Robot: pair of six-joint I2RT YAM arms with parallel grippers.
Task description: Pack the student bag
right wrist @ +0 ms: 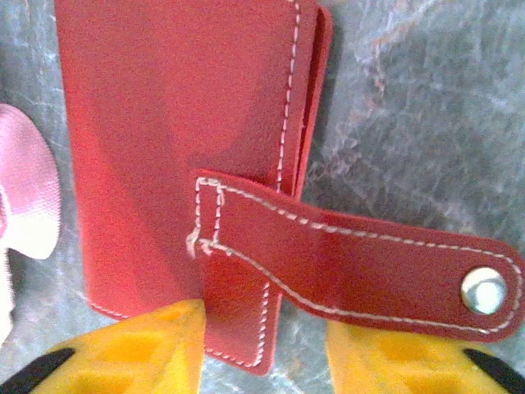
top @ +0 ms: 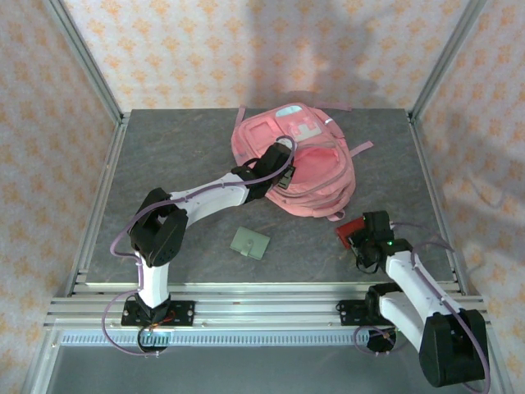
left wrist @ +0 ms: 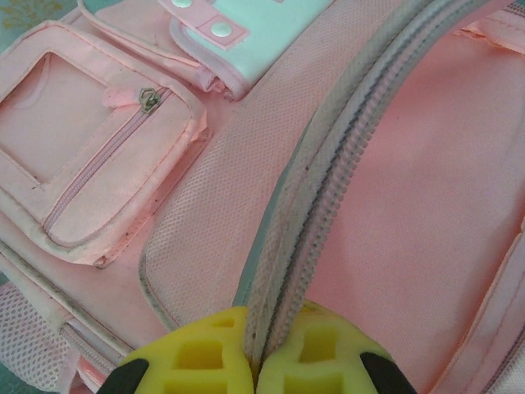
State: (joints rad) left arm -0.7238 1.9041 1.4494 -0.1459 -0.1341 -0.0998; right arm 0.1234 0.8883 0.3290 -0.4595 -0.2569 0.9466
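Early stage, we judge: left gripper (left wrist: 254, 365) clamped on student bag (top: 320, 185) zipper rim; right gripper (right wrist: 262, 353) jaws apart astride red wallet (right wrist: 164, 123), near right; green pad (top: 250, 243) unpacked.

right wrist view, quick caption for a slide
Right gripper open around the end of a red wallet, snap strap undone, on grey table
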